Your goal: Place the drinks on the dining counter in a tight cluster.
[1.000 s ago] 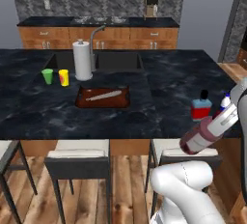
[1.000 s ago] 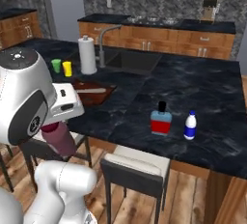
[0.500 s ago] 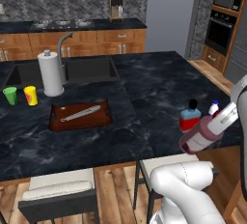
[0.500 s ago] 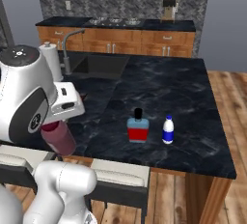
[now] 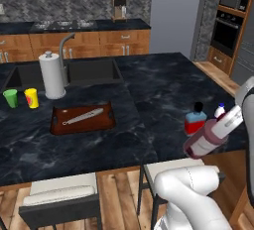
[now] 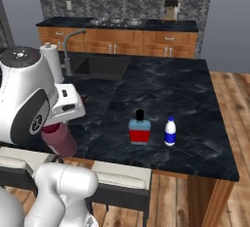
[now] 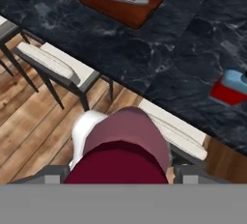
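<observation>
Hand view shows the tool point(image 7: 118, 179) grasping the maroon bottle point(image 7: 123, 146) by its top end, off the tabletop's point(image 5: 149, 90) near edge above a stool point(image 7: 58, 66). It looks rigid, smooth, somewhat top-heavy, so a top-end hold suits. 2 other drinks, blue-and-red bottle point(image 6: 139, 129) and white-and-blue bottle point(image 6: 170, 131), stand near the right front corner.

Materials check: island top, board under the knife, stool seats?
Island top: polished stone look, black with white veining, likely marble.
Board: reddish-brown, smooth, probably stained wood.
Knife: grey, likely metal.
Stool seats: pale padded cushions on dark frames, probably metal; fabric unclear.
</observation>
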Robot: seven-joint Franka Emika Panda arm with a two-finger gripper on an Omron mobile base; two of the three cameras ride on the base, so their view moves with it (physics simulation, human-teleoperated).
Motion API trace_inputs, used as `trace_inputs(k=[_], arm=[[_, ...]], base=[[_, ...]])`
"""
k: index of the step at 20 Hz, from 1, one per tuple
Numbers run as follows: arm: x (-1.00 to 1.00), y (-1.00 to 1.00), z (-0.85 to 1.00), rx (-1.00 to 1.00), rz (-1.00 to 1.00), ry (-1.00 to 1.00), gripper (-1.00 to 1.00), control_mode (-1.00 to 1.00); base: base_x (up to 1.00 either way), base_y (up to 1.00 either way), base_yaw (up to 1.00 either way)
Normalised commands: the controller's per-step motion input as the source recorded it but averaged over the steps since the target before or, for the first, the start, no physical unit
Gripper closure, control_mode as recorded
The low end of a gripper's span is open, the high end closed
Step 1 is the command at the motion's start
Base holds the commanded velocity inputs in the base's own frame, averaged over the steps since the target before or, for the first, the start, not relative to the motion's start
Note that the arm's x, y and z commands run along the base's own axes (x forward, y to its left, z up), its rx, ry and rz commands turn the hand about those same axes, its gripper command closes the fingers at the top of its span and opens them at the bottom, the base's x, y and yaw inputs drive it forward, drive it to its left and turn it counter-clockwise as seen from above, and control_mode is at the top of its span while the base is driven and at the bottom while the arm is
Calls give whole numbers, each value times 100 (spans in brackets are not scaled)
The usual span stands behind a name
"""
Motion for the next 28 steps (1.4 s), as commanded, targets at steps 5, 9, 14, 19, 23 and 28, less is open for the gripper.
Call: trace_inputs(k=[5,9,14,19,23,28], arm=[[100,1,3,0,4,26,100,-100],[70,0,-17,0,4,8,100,-100],[63,0,-46,-5,0,-3,100,-100],[99,0,-40,-4,-12,0,100,-100],[100,2,-4,-7,-32,7,100,-100],[74,-17,-10,-1,-23,10,100,-100]], base=[[0,0,0],[0,0,0],[0,0,0],[0,0,0],[0,0,0],[0,0,0]])
